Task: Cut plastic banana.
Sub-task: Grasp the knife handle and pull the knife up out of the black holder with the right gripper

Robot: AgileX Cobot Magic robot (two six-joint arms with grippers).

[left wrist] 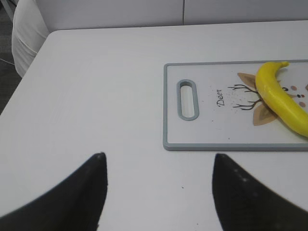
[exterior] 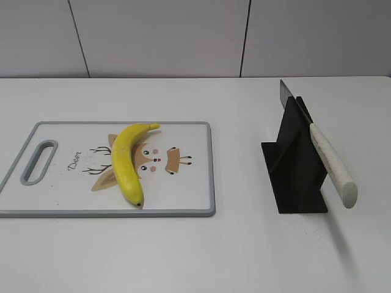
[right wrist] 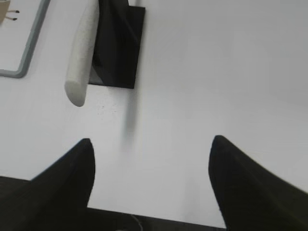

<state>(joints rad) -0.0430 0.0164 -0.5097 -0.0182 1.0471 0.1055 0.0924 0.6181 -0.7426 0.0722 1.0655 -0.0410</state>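
Observation:
The yellow plastic banana point(exterior: 127, 162) lies whole on a white cutting board point(exterior: 61, 195) with a grey rim and a deer drawing. In the left wrist view the banana point(left wrist: 276, 96) is at the right edge. A knife with a white handle point(exterior: 331, 163) rests slanted in a black stand point(exterior: 296, 171); its handle point(right wrist: 79, 57) shows in the right wrist view. My left gripper point(left wrist: 159, 161) is open and empty over bare table, near the board's handle end. My right gripper point(right wrist: 150, 147) is open and empty, near the table's front edge below the knife handle. Neither gripper shows in the exterior view.
The cutting board point(left wrist: 211, 139) has a handle slot point(left wrist: 187, 98) at its left end. The table's left edge and a white cloth-like thing point(left wrist: 26, 38) show in the left wrist view. A grey wall stands behind the table.

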